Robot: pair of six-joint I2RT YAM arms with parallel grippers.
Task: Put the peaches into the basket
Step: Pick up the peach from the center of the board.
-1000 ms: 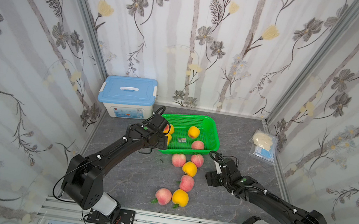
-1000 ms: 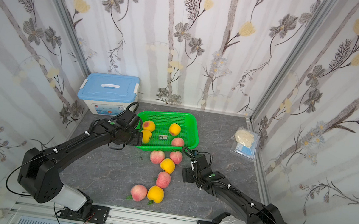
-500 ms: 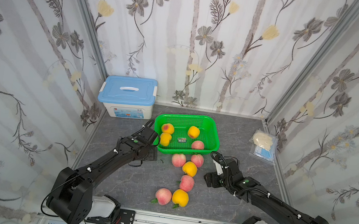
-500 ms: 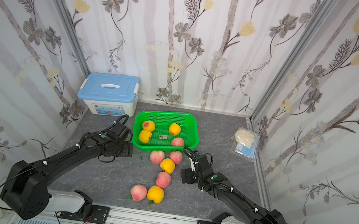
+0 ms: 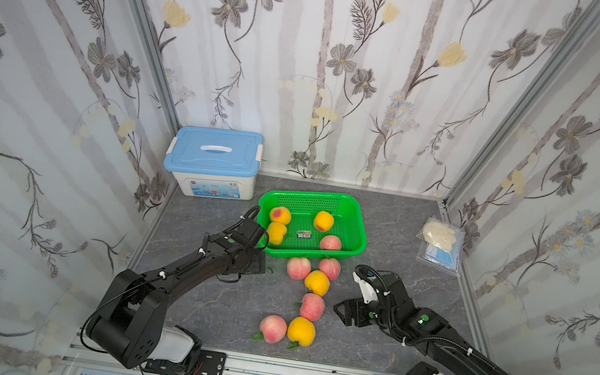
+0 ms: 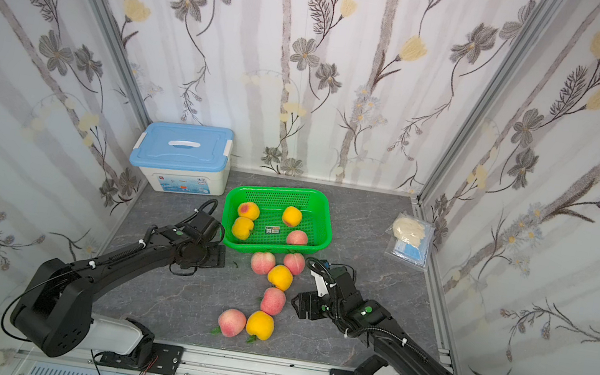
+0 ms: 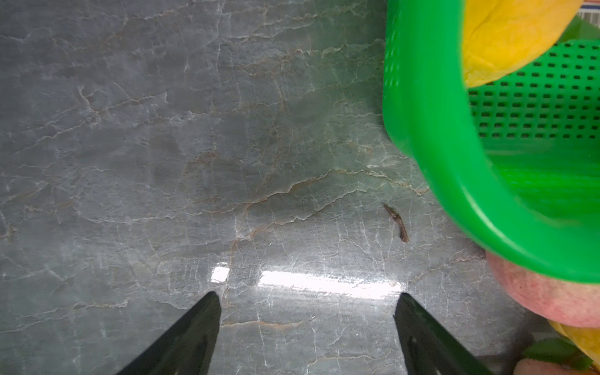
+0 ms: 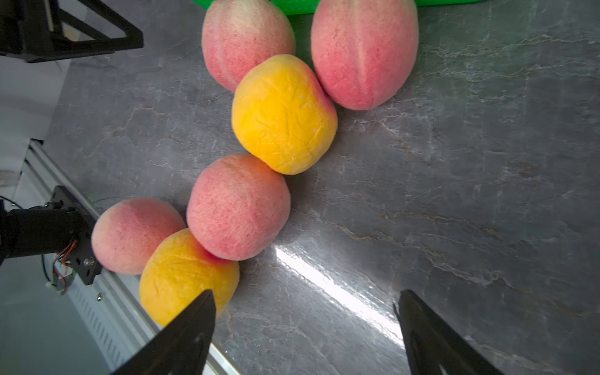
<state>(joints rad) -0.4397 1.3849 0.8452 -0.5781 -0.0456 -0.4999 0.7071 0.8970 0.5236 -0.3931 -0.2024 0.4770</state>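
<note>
Four round pink-and-yellow toy peaches point(image 5: 323, 221) in bright green perforated plastic basket point(image 5: 308, 200); six on grey tabletop point(image 5: 216, 305), near side. I find left gripper point(image 7: 306, 298) and right gripper point(image 8: 305, 295) apart, empty. Between picks; next, right gripper must straddle adjacent pink peach point(image 5: 312, 306).

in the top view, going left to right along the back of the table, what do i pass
blue-lidded storage box → green basket → clear plastic bag holding something white and something blue, by the right wall
</note>
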